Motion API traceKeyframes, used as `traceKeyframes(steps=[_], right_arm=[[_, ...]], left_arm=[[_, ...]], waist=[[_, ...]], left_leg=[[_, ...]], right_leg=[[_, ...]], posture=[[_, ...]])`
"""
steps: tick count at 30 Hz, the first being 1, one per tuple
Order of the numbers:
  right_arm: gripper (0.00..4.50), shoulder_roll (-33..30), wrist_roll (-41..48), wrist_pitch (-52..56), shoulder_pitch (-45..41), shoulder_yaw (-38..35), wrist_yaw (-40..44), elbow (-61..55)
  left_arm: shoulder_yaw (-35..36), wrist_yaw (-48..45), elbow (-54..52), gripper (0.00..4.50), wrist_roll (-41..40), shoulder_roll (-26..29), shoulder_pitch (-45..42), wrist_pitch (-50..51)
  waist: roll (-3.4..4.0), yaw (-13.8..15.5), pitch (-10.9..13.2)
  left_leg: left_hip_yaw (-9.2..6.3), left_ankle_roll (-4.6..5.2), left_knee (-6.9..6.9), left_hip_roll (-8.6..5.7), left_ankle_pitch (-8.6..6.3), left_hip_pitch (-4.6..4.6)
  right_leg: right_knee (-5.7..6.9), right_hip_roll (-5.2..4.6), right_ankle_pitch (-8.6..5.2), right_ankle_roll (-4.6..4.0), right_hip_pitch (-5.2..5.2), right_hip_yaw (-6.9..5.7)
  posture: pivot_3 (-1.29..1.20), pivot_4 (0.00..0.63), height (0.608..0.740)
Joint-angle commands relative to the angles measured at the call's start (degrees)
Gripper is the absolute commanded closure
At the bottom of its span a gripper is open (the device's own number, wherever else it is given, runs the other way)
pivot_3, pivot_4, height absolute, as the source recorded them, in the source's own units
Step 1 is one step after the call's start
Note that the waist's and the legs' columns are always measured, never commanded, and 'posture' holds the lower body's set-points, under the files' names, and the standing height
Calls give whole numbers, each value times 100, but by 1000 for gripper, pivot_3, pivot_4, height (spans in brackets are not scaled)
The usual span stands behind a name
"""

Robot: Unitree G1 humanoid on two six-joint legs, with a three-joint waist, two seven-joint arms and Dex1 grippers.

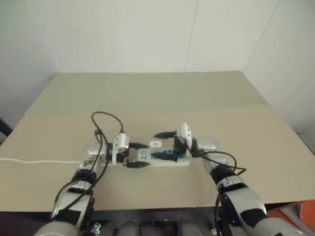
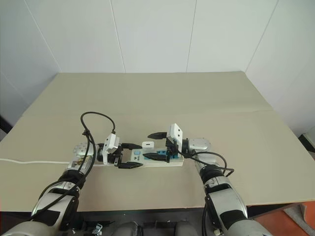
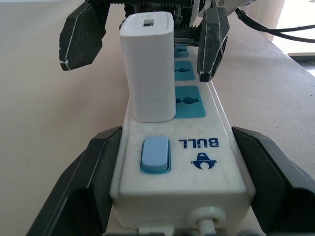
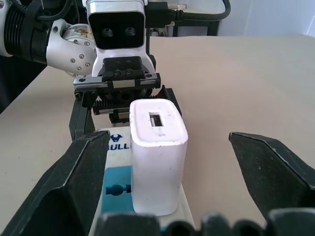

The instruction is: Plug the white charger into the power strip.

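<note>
On a tan table [image 1: 206, 103], the white charger [image 3: 149, 66] stands upright in the socket nearest the switch end of the power strip [image 3: 197, 162], which lies across the table in front of the robot. The right gripper [image 4: 182, 177] has its black fingers spread wide on either side of the charger, touching nothing, so it looks released. The left gripper [image 3: 174, 172] brackets the switch end of the strip, fingers close against both long sides, apparently steadying it (whether they actually press the plastic is hard to tell). The plugging step appears done; to finish well, the right gripper should back straight away without brushing the charger, while the left keeps the strip from shifting. The charger is a smooth rounded white block with a small slot in its top face, its base flush against the strip, prongs hidden.
</note>
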Motion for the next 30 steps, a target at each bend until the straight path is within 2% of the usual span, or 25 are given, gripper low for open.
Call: traceKeyframes(steps=[1,3,8,13,15,18,24,30], right_arm=[[0,-186,-277,-11,355,111,98,263],[0,-218,-237,0,350,84,144,215],[0,-355,-114,55,347,-31,213,-101],[0,-882,536,207,715,-451,427,-1575],[0,-1393,736,455,972,-620,567,-2311],[0,-2201,950,840,1330,-957,546,-3231],[0,-3866,730,702,2101,-1651,627,-3791],[0,-4848,992,941,2866,-2351,732,-3972]], left_arm=[[-252,-346,-145,526,-7,-78,-62,317],[-224,-346,-285,21,-238,-88,-62,489],[-501,-346,-1135,21,-982,365,145,902],[362,-298,-2308,21,-1721,826,301,1265],[266,-346,-2787,21,-1976,1550,405,1986],[18,-346,-3170,21,-2078,2552,651,1969],[105,-346,-2978,21,-1849,3400,978,1567],[169,-346,-3103,21,-2014,3710,1280,1696]], waist=[[0,8,0],[0,7,1],[-1,-23,12],[-1,-12,60],[0,-28,66],[34,-61,116],[48,-3,184],[45,39,220]], left_leg=[[0,0,0,0,0,0],[1,0,-1,-2,0,-1],[1,0,-4,2,0,-5],[0,-1,-8,16,1,-27],[2,-3,-6,16,2,-72],[8,-6,-7,11,5,-130],[19,-7,-27,12,5,-143],[35,-6,-22,7,6,-147]], right_leg=[[-1,0,0,0,0,0],[-2,-1,0,0,0,0],[-3,-1,0,1,-5,1],[-3,-5,0,0,-26,7],[5,-5,0,-1,-76,11],[16,-5,0,0,-149,20],[6,0,-2,-3,-171,20],[2,-5,-3,-4,-172,25]], posture=[[0,150,740],[0,150,740],[0,150,740],[0,150,740],[0,150,740],[0,150,740],[0,150,740],[0,150,740]])
